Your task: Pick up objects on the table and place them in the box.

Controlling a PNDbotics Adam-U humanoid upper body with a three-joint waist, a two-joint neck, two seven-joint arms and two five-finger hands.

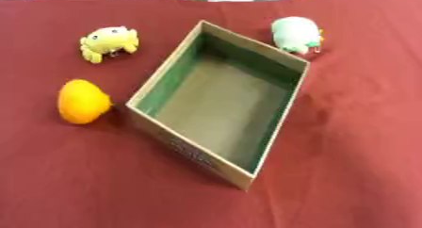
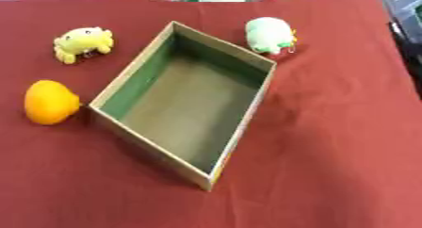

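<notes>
— Surface: red cloth covering the whole table, lightly creased. What sits at the centre?

— Item 1: cardboard box, open at the top, set askew so one corner points toward the robot. Inner walls green, floor plain brown. Nothing lies inside it.

— And around the box?

— Item 2: orange toy, rounded with a pointed end, lying on the cloth just beside the box's left corner, near but apart from it. Item 3: yellow plush toy, small-limbed with a dark eye spot, on the cloth farther back on the left, well clear of the box wall. Item 4: pale green plush toy, rounded, with a touch of yellow on its right side, resting close to the box's far right corner.

— State of the robot's hands?

— Neither hand shows in either view, so spread or closed cannot be told.

— Anything beyond the cloth?

— Blurred dark and white shapes along the far edge; not identifiable.
</notes>
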